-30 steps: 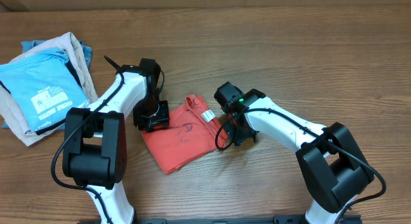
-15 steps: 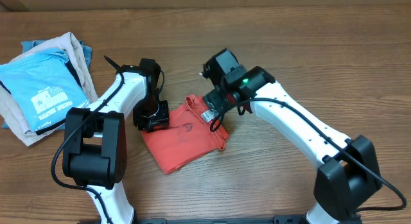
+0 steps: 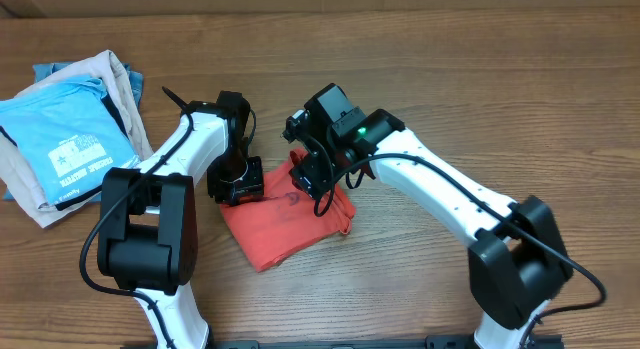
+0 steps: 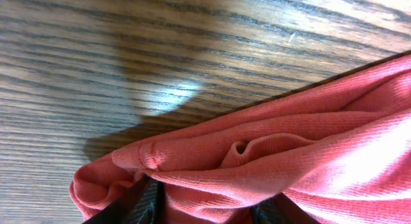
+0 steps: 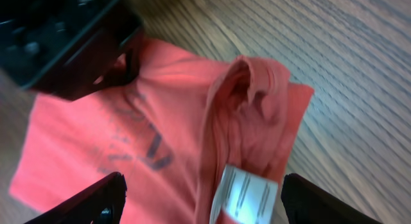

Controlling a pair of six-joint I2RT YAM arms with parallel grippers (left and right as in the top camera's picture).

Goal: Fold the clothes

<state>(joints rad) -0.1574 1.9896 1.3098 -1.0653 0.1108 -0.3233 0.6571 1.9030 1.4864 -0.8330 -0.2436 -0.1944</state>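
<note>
The coral-red T-shirt (image 3: 285,224) lies folded into a small rough square near the table's middle. Its dark lettering (image 5: 138,147) and white tag (image 5: 247,195) show in the right wrist view. My left gripper (image 3: 236,184) is part open at the shirt's left edge; bunched red cloth (image 4: 257,160) fills the space between its fingers. My right gripper (image 3: 318,179) hovers over the shirt's upper right part, fingers spread wide (image 5: 202,201) on either side of the tag, holding nothing.
A stack of folded garments sits at the far left: a light blue printed T-shirt (image 3: 65,144) on top of beige cloth (image 3: 105,74) with denim under it. Bare wooden tabletop (image 3: 500,99) surrounds the shirt.
My right arm has swung from the shirt's right edge up and left, and now sits over the shirt's upper right part near the tag. The left arm has not moved.
</note>
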